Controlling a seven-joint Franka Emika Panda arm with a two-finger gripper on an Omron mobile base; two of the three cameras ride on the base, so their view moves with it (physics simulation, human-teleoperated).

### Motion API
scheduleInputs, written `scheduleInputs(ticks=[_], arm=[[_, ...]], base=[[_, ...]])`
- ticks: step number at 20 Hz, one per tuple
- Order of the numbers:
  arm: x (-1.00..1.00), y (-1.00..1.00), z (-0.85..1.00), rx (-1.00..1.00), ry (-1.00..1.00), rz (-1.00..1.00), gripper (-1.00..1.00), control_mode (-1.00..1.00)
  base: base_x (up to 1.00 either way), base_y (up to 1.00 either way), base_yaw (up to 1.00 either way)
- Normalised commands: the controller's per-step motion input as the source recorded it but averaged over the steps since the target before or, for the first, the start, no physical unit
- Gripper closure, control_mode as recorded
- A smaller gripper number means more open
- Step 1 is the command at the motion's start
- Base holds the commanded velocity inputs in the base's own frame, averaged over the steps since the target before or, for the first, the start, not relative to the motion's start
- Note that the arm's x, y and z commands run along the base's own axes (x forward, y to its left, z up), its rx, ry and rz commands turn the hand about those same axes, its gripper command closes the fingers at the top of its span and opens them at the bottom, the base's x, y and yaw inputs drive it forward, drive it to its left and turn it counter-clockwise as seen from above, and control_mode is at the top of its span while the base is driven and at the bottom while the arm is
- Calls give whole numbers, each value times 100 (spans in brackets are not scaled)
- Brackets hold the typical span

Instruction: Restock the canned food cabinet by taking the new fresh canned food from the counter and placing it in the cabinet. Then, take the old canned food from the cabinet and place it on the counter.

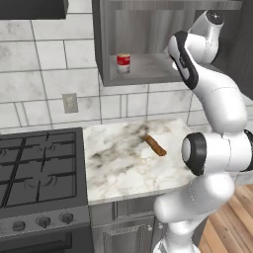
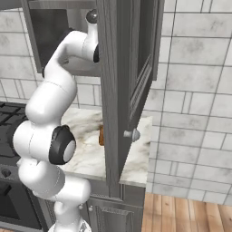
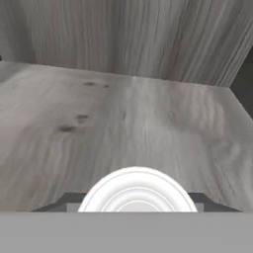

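My arm reaches up into the open cabinet (image 1: 148,69), into its right part, over the grey shelf (image 3: 123,123). In the hand view the pale round lid of the new fresh canned food (image 3: 137,190) sits between the dark fingers, and my gripper (image 3: 137,203) is shut on it just above the shelf. The old canned food (image 1: 123,63), red above and white below, stands upright on the left of the same shelf, well apart from my hand. The marble counter (image 1: 123,168) lies below.
A brown stick-like item (image 1: 155,146) lies on the counter. The black stove (image 1: 39,168) adjoins the counter's left edge. The open cabinet door (image 2: 118,90) with its knob (image 2: 132,133) hangs to the arm's right. An outlet (image 1: 70,103) is on the tiled wall.
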Motion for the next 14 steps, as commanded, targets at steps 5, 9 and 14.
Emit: scheduleInputs(ticks=[5, 9, 14], arm=[[38, -12, -49, 9, -15, -1, -100, -100], [38, -1, -25, 2, -20, 0, -100, -100], [27, 4, -2, 0, -6, -3, -100, -100]], base=[[0, 0, 0], [0, 0, 0], [0, 0, 0]])
